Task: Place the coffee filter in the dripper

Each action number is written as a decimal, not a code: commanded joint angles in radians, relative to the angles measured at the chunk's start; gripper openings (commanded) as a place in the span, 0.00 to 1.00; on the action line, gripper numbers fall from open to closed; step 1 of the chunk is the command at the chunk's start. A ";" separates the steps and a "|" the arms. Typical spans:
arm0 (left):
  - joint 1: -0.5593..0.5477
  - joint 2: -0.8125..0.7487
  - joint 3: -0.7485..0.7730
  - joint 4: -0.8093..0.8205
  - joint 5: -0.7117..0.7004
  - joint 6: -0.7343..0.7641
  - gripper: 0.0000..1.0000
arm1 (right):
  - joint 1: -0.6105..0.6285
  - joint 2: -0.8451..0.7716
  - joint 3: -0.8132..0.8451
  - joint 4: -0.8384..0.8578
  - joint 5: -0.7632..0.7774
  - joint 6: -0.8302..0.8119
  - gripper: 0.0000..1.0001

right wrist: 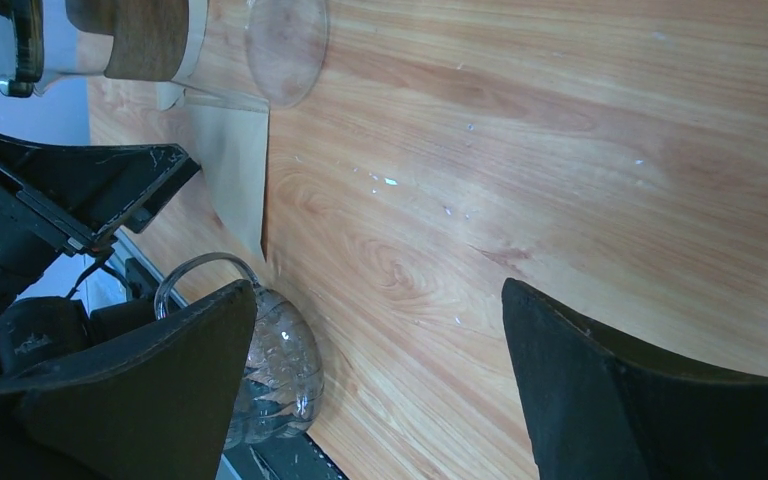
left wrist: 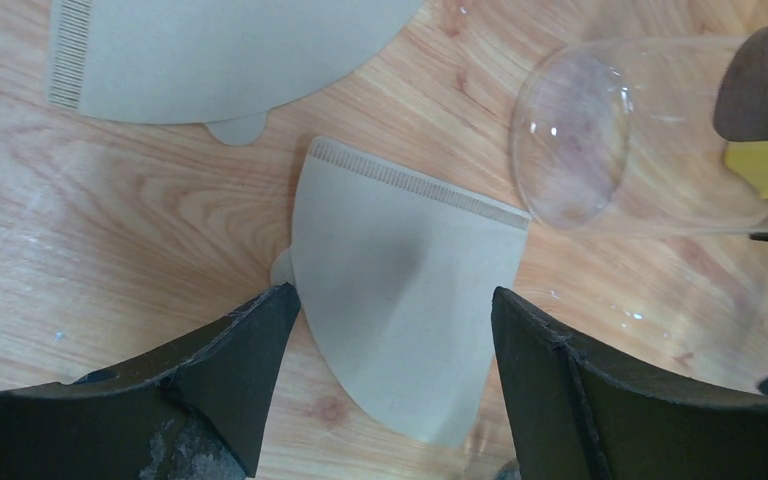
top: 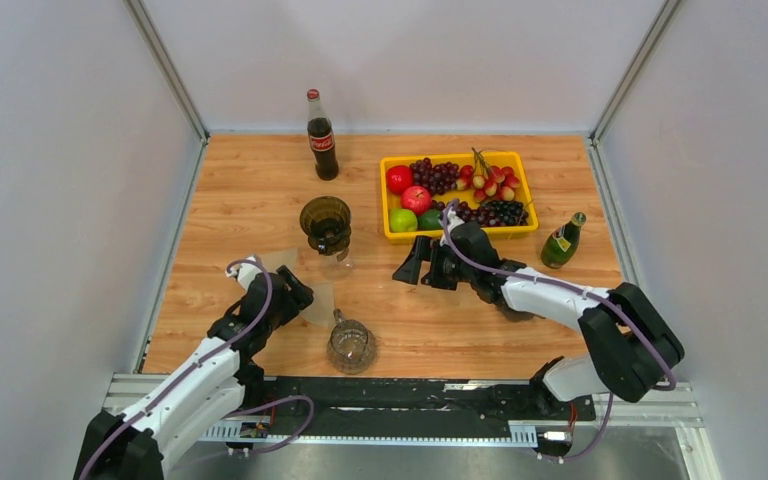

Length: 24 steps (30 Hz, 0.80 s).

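Left end effector (left wrist: 392, 300), spread apart, straddles the coffee filter (left wrist: 400, 230) lying flat on the surface (left wrist: 110, 220), lined up to pinch it; the dripper (top: 326, 222) stands mid-frame overhead; right end effector (right wrist: 380, 290) gapes empty, moving

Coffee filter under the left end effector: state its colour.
The coffee filter is pale beige with a ribbed seam; clearest in left wrist view.
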 commanded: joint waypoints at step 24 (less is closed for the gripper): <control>0.006 -0.043 -0.153 0.333 0.211 -0.032 0.81 | 0.153 0.348 0.212 0.159 -0.093 0.099 0.86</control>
